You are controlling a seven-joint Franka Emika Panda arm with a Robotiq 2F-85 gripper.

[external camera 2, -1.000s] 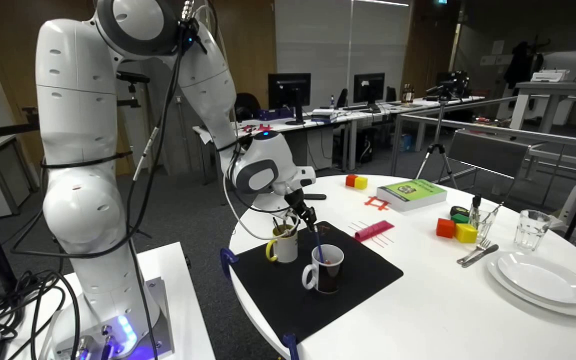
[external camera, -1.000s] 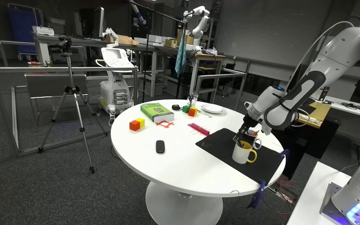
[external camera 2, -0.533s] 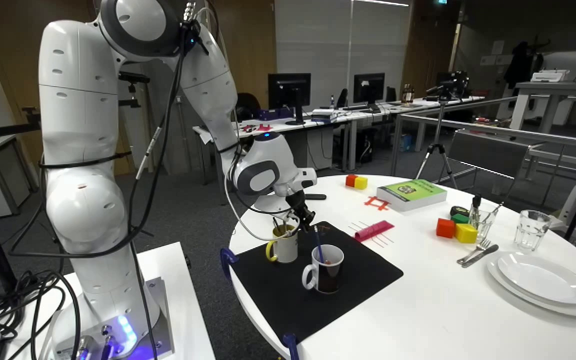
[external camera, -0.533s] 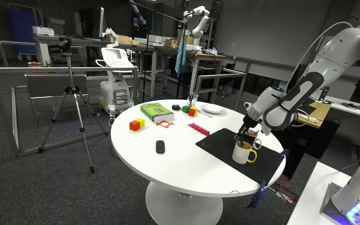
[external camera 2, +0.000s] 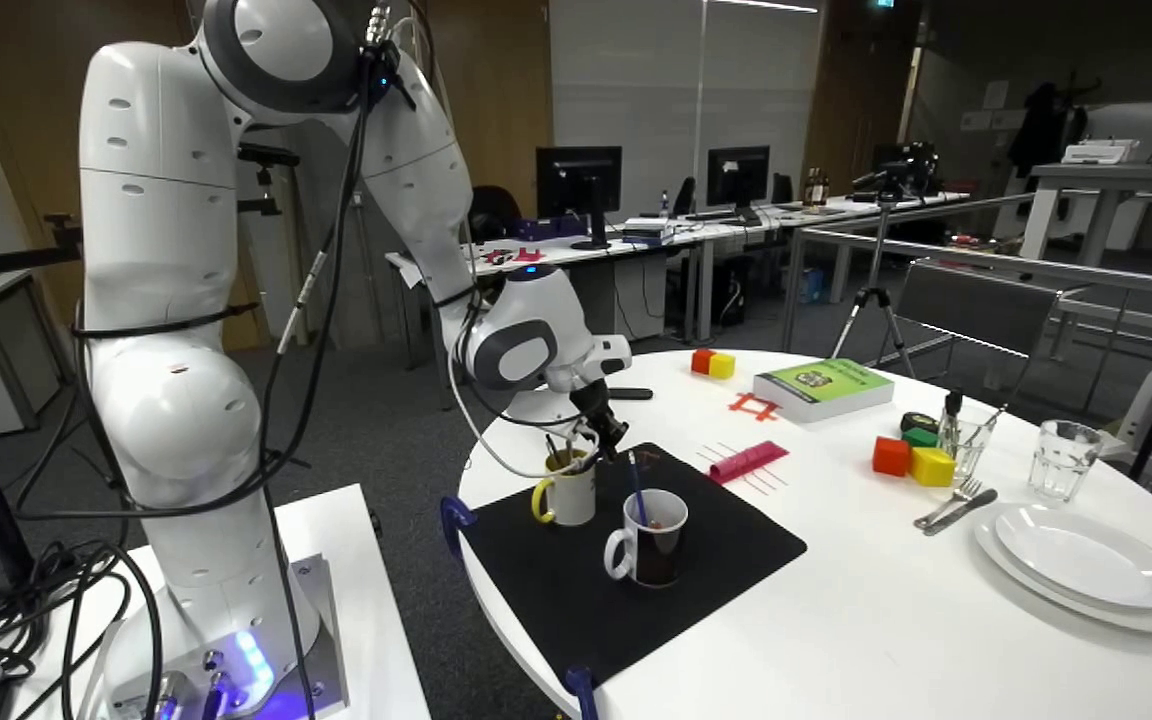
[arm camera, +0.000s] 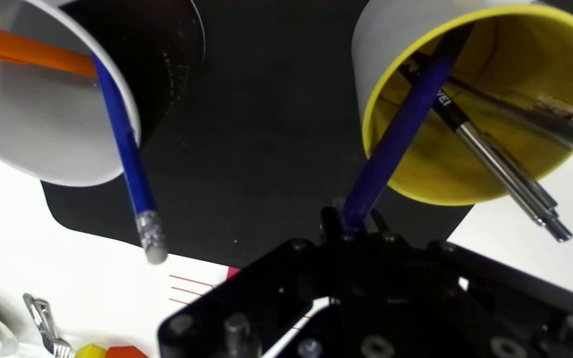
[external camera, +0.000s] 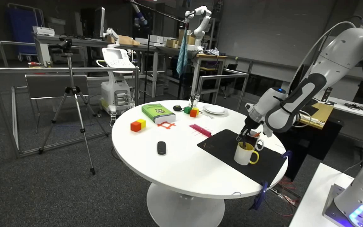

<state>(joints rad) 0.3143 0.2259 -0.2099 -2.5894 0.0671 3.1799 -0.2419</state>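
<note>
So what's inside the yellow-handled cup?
The cup holds a purple pen, close to the gripper, a black-and-silver pen and a blurry dark one. The rim hides the purple pen's bottom; the gripper covers its top.

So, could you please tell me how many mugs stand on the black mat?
2: in the wrist view, the yellow-lined mug is upper right, its purple pen close to the gripper; the white-and-dark mug is upper left. None seems hidden.

The end effector (arm camera: 355, 220) hides the purple pen's (arm camera: 398, 132) top; the wrist view crops an orange pen (arm camera: 33, 52).
</note>
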